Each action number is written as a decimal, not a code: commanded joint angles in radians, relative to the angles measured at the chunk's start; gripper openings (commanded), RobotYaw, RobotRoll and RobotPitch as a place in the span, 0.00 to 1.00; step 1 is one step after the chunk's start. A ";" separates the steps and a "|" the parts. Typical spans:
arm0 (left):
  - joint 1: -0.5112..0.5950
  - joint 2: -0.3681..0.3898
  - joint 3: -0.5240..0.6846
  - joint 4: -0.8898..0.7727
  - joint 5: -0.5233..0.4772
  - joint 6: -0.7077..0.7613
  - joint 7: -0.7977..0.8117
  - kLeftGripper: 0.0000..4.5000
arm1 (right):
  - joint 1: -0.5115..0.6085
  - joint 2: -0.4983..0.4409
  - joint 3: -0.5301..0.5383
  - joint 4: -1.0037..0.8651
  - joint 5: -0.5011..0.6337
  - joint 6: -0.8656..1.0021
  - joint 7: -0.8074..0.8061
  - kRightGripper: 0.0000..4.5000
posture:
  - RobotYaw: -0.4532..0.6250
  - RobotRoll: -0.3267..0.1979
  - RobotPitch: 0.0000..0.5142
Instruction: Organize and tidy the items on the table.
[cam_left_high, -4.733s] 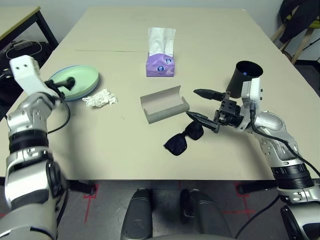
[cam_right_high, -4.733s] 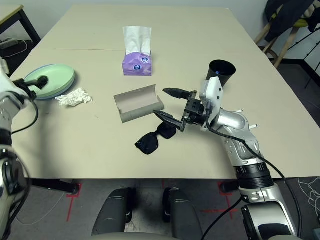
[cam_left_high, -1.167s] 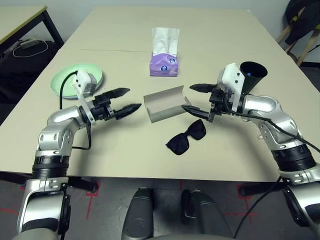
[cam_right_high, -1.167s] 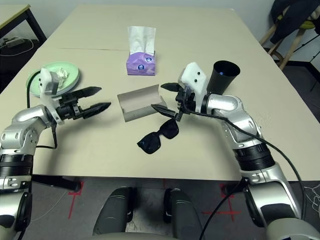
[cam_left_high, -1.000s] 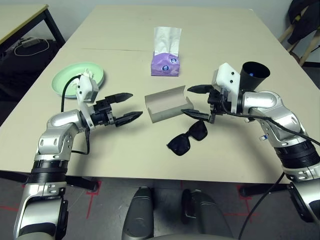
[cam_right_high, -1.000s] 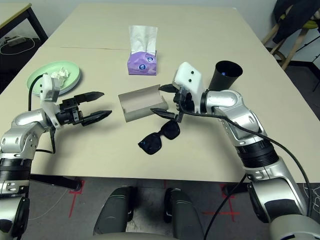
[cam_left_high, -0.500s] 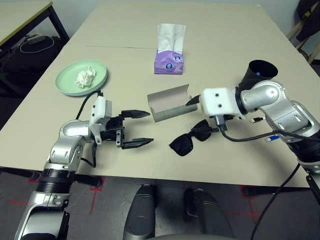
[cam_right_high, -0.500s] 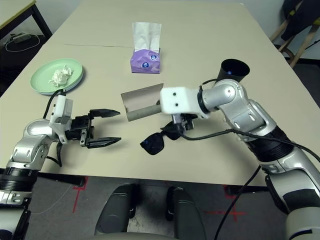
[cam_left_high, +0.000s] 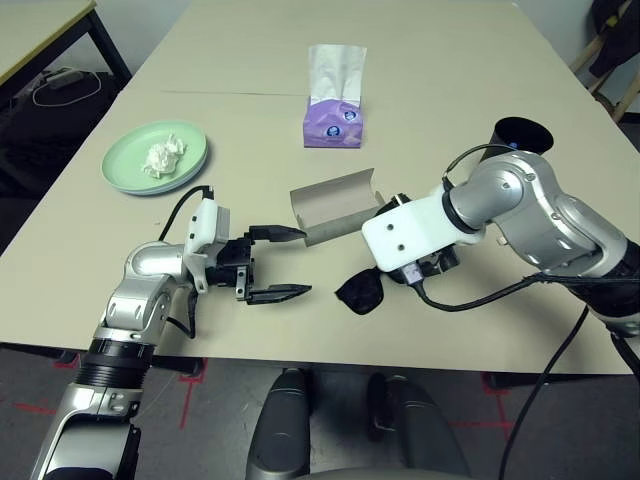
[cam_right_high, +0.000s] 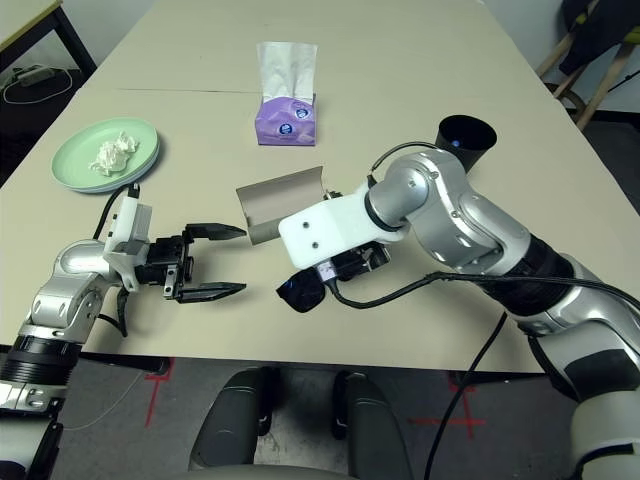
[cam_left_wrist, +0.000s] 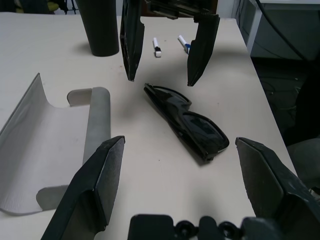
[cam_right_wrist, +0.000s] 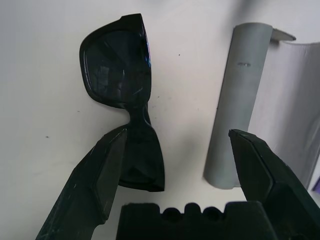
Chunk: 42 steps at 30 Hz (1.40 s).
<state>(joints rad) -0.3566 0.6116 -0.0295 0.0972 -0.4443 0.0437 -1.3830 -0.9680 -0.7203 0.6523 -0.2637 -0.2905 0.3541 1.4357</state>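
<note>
Currently: right gripper (cam_right_wrist: 175, 150) wide open above black sunglasses (cam_right_wrist: 125, 102), holding nothing.
Risk: off-centre closure skids glasses; left gripper (cam_left_high: 280, 264) also wide open, empty.

The bench (cam_left_high: 450, 90) has a smooth, matt beige top. On it the black sunglasses (cam_right_wrist: 125, 100) look like glossy plastic, their lenses (cam_right_wrist: 117, 67) catching light. Just beside them, the grey glasses case (cam_left_wrist: 55, 135) has a dull, faintly felted lining. The left pincer (cam_left_wrist: 187, 175) and right pincer (cam_right_wrist: 182, 165) have matt black plastic fingers. The tissue (cam_left_high: 163, 157) is crumpled paper on a smooth green plate (cam_left_high: 125, 175).
</note>
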 joint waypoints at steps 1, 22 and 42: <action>0.017 0.003 -0.009 -0.023 0.003 -0.002 -0.001 1.00 | 0.001 0.009 0.022 0.002 -0.026 -0.040 0.022 1.00 | 0.61 0.62 0.36; 0.047 0.001 -0.021 -0.059 0.011 -0.063 -0.013 1.00 | 0.090 0.064 0.030 0.023 -0.154 -0.196 0.021 1.00 | 0.62 0.62 0.35; 0.071 0.007 -0.022 -0.084 0.012 -0.060 0.001 1.00 | 0.097 0.119 0.031 0.072 -0.200 -0.265 0.036 1.00 | 0.64 0.62 0.36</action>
<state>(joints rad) -0.3000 0.6117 -0.0392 0.0454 -0.4432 0.0004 -1.3799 -0.8812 -0.6032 0.6663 -0.1941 -0.4869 0.0989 1.4626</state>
